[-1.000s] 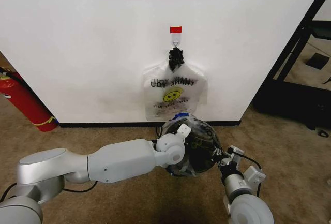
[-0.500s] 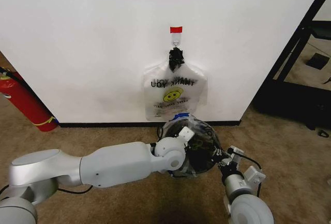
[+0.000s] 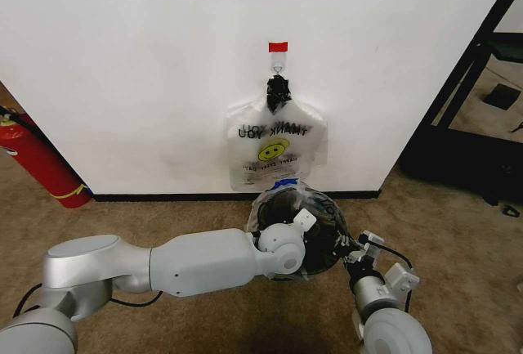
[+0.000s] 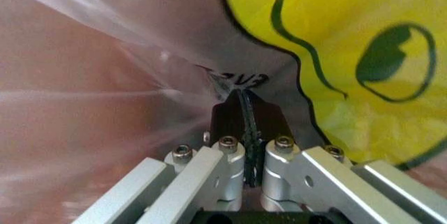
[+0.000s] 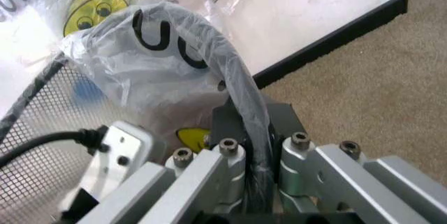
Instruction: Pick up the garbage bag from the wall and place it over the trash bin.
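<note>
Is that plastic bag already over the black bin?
Yes: the garbage bag drapes over the trash bin rim.

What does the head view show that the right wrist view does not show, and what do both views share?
Only the head view: the red fire extinguisher by the plain white wall, the small red tape strip, and the left tool at the round black mesh trash bin. Only the right wrist view: the right tool seen shut on the thin see-through plastic garbage bag at the bin's rim. Both: the bin, the garbage bag over it, the wall, and the hanging bag with a yellow smiley.
</note>
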You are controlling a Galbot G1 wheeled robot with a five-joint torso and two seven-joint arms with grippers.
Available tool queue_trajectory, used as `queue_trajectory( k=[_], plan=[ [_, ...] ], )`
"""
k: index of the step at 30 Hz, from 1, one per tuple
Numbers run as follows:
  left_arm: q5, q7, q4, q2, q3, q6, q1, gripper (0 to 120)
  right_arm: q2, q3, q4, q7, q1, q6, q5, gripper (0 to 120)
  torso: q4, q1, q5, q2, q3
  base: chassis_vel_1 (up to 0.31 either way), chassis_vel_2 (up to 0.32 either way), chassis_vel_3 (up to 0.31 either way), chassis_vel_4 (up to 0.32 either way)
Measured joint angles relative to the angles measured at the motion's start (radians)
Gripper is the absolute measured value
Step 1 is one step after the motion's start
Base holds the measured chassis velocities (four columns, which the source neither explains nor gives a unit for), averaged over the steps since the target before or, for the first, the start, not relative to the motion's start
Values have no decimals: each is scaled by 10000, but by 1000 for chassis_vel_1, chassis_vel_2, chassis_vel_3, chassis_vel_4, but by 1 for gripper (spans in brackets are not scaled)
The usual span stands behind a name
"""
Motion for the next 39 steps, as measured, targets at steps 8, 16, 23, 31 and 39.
queue_trajectory(
  k=[8, 16, 23, 31, 39],
  plan=[
    [73, 39, -66, 75, -215, -94, 150, 0, 44, -27, -19, -29, -54, 29, -53, 0, 0, 0, -2, 0, 0, 0, 0, 0, 0],
    [-109, -239, -964, 740, -169, 445, -320, 0, 23, -5, -195, -41, 61, 47, -149, 0, 1, 0, 0, 0, 0, 0, 0, 0, 0],
    [-483, -489, -838, 684, 136, 508, -200, 0, 54, -67, -331, -104, 68, 464, -895, 0, 1, 0, -1, 0, 0, 0, 0, 0, 0],
    [-723, -520, -79, 71, 518, 511, -273, 0, -16, -106, -321, -306, -50, 644, -1314, 0, -2, 0, 0, 0, 0, 0, 0, 0, 0],
    [-607, -407, 444, -234, 897, 527, -616, 0, 17, -224, -276, -463, -111, 704, -1344, 0, 1, 0, 0, 0, 0, 0, 0, 0, 0]
  ],
)
